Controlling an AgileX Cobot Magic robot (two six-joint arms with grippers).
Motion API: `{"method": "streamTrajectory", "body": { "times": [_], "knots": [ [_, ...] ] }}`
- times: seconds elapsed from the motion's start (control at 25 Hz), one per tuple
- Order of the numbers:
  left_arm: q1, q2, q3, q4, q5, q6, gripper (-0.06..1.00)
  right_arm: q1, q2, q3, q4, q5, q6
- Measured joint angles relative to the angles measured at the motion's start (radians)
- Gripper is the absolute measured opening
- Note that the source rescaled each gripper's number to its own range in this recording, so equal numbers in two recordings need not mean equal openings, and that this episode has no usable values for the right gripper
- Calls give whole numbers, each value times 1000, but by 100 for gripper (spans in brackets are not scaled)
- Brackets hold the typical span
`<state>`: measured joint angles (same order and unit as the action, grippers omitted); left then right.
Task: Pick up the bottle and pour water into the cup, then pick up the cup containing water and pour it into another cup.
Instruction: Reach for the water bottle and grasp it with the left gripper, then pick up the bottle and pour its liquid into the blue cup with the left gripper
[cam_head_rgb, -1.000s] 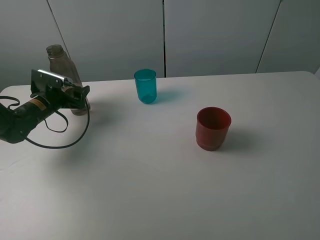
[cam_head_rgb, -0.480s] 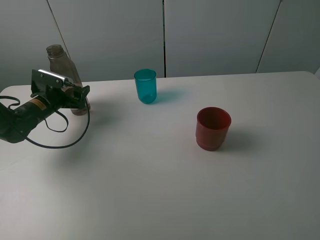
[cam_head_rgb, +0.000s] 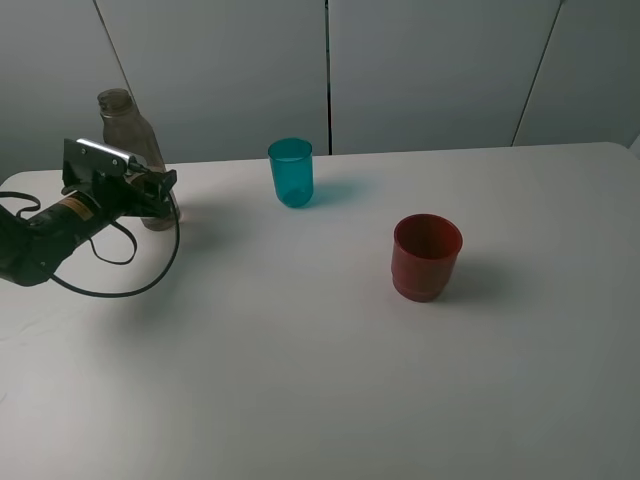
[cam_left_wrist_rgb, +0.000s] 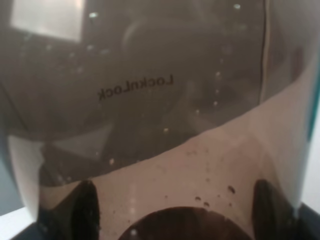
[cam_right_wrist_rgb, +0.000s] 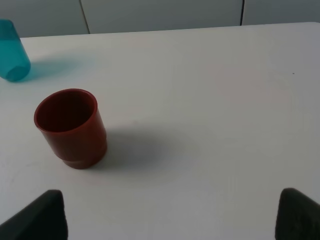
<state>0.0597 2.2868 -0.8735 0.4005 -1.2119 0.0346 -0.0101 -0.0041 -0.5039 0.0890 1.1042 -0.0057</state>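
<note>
Exterior high: tall smoky uncapped bottle (cam_head_rgb: 128, 130)

You've got smoky clear bottle (cam_head_rgb: 128, 132) upright upper left; teal cup (cam_head_rgb: 291, 172) upright top ctr; red-brown cup (cam_head_rgb: 427, 256) upright mid-right.

One smoky grey-brown bottle (cam_head_rgb: 127, 128), one teal tumbler (cam_head_rgb: 291, 172), one red-brown cup (cam_head_rgb: 427, 257), so two drinking vessels, and one robot arm (cam_head_rgb: 50, 235) at one white counter (cam_head_rgb: 300, 380).

Teal cup (cam_head_rgb: 290, 172), red-brown cup (cam_head_rgb: 426, 256), smoky bottle (cam_head_rgb: 135, 140).
</note>
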Motion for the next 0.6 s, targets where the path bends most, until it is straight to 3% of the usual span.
{"method": "streamTrajectory", "body": {
  "times": [0.36, 0.6],
  "knots": [
    [0, -10, 0, 6, 16, -5, 14, 0, 0, 0, 0, 0, 0],
    [0, -74, 0, 20, 38, -17, 5, 0, 0, 0, 0, 0, 6]
  ]
}}
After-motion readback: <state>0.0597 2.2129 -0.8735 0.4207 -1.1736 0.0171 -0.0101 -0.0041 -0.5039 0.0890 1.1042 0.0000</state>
